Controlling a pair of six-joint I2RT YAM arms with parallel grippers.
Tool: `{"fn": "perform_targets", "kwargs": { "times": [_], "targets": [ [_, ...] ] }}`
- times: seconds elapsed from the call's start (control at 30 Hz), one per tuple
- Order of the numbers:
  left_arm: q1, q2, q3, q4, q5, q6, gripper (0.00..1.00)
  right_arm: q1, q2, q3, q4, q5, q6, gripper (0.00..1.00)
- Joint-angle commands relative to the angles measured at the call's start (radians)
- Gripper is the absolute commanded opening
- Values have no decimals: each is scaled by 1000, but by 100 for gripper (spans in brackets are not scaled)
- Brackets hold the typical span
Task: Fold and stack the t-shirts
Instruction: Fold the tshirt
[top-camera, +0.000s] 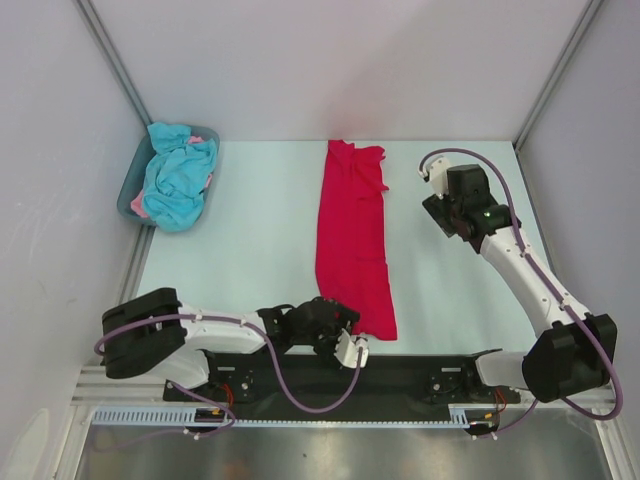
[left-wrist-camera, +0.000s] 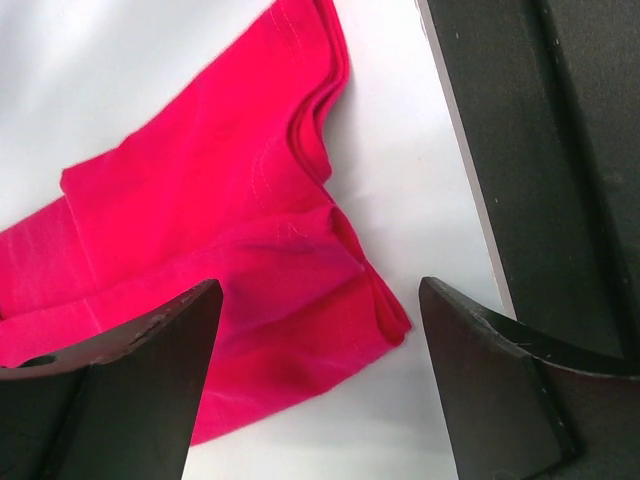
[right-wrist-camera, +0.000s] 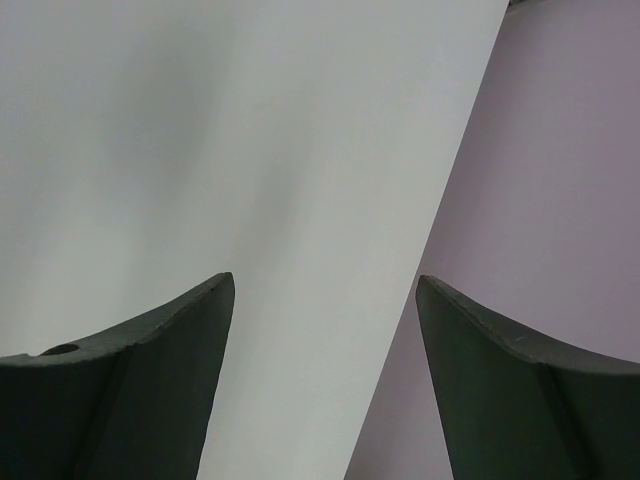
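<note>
A crimson red t-shirt lies on the table, folded lengthwise into a long narrow strip that runs from the back to the near edge. My left gripper is low over its near end. In the left wrist view the jaws of the left gripper stand wide apart, open, over a layered corner of the red t-shirt. My right gripper hovers to the right of the shirt's far half, apart from it. The right gripper is open, with only bare table and wall between its fingers.
A grey-blue tub stands at the back left with crumpled turquoise t-shirts and a bit of pink cloth in it. Enclosure walls stand on the left, back and right. The black arm-base rail runs along the near edge.
</note>
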Motion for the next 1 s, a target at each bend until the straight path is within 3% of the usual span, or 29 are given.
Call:
{"fn": "perform_targets", "kwargs": {
  "times": [0.0,0.2,0.4,0.63,0.97],
  "targets": [
    [-6,-21,17,-170,-20,18,87,1,-23,-8,36,30,14,79],
    [-6,-78,11,-267,-21,30,86,6,-9,-13,53,34,11,79],
    [-9,-18,26,-262,-38,33,83,27,3,-8,64,54,11,79],
    [-9,29,54,-265,-41,44,66,27,-12,-9,64,65,2,79],
    [-9,22,61,-325,-32,53,58,24,-25,-6,67,70,-9,78]
  ]
}}
